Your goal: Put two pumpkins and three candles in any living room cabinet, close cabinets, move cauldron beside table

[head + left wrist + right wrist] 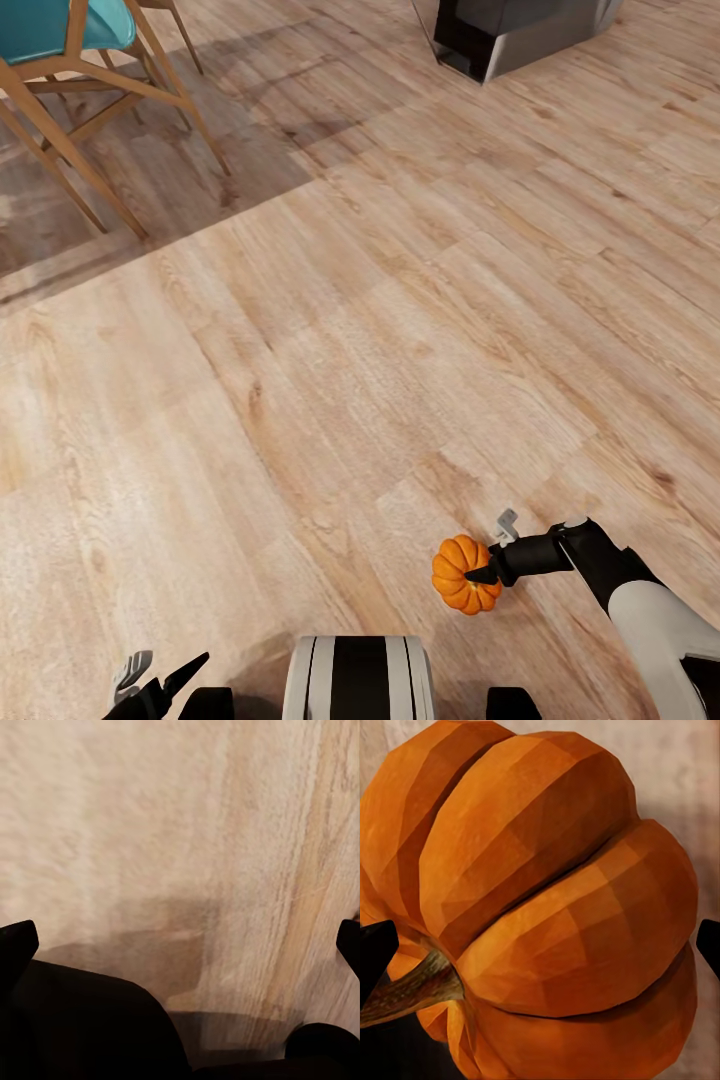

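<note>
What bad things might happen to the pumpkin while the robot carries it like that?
1. The pumpkin hangs above the wooden floor, held by the right gripper. It is round and ribbed, so it might slip out and fall.
2. The chair and a dark grey piece of furniture stand ahead. The outstretched arm might bump one while rolling past.
3. The left gripper is open and holds nothing, so it gives no support.

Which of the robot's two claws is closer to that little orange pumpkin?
The right. The right gripper is clamped on the pumpkin, held above the wooden floor. The left gripper hangs open, well off to the pumpkin's left, holding nothing.
</note>
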